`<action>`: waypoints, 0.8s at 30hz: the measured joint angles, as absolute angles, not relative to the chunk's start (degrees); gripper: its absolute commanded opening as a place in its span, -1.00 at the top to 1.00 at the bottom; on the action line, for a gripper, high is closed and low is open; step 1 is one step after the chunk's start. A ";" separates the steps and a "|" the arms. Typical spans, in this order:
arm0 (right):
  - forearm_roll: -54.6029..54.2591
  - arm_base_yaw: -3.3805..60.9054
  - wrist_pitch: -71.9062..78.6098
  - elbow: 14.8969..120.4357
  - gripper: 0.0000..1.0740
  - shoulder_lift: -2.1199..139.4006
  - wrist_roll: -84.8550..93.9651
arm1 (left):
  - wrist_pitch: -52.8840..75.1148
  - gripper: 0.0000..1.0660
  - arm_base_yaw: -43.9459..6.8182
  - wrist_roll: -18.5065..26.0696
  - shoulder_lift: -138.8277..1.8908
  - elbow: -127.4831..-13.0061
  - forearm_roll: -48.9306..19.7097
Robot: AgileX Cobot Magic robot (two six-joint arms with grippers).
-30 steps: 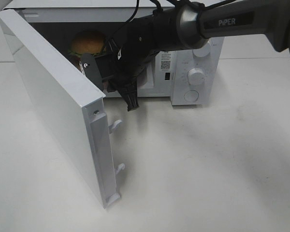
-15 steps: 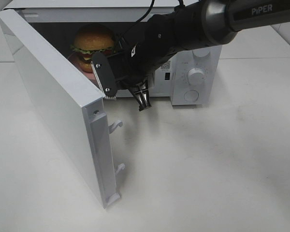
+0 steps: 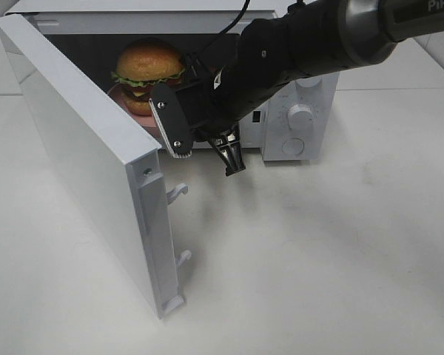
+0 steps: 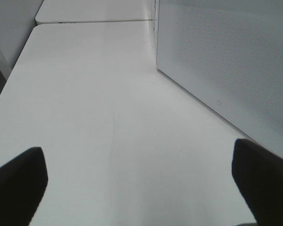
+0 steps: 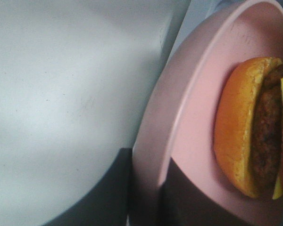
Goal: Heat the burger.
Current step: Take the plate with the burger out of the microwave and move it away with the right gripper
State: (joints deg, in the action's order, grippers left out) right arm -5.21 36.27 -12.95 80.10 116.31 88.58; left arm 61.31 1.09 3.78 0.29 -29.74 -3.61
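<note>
The burger (image 3: 148, 66) stands upright on a round pink plate (image 3: 120, 96) inside the open white microwave (image 3: 311, 81). From close up, the right wrist view shows the burger (image 5: 245, 127) and the plate (image 5: 188, 117). My right gripper (image 3: 232, 160) hangs just outside the oven's opening, at the right edge of the plate and gripping it. Its fingers point down and are closed on the plate's rim. My left gripper (image 4: 141, 188) appears only in its wrist view, wide open and empty over the bare table, beside the microwave's perforated side wall (image 4: 226, 56).
The microwave door (image 3: 81, 163) swings far out toward the front left, with its latch hooks (image 3: 177, 192) on the free edge. Two knobs (image 3: 300, 117) sit on the control panel at the right. White table (image 3: 318, 251) spreads in front.
My right arm has pulled back to the right, out of the oven's opening, uncovering the burger. The burger and plate moved with it toward the opening. The left gripper has not moved.
</note>
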 measured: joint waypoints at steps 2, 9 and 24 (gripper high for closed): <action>-5.21 36.27 -12.78 79.64 1.00 115.91 88.69 | 61.31 -0.88 1.09 3.78 0.29 -29.74 -3.61; -6.47 36.50 -9.51 73.51 1.00 111.38 90.24 | 61.31 -0.88 1.09 3.78 0.29 -29.74 -3.61; -6.30 37.01 -6.36 61.71 1.00 103.53 91.73 | 61.31 -0.88 1.09 3.78 0.29 -29.74 -3.61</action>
State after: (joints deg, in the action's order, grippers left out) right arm -6.30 37.01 -6.36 61.71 103.53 91.73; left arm 61.31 1.09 3.78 0.29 -29.74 -3.61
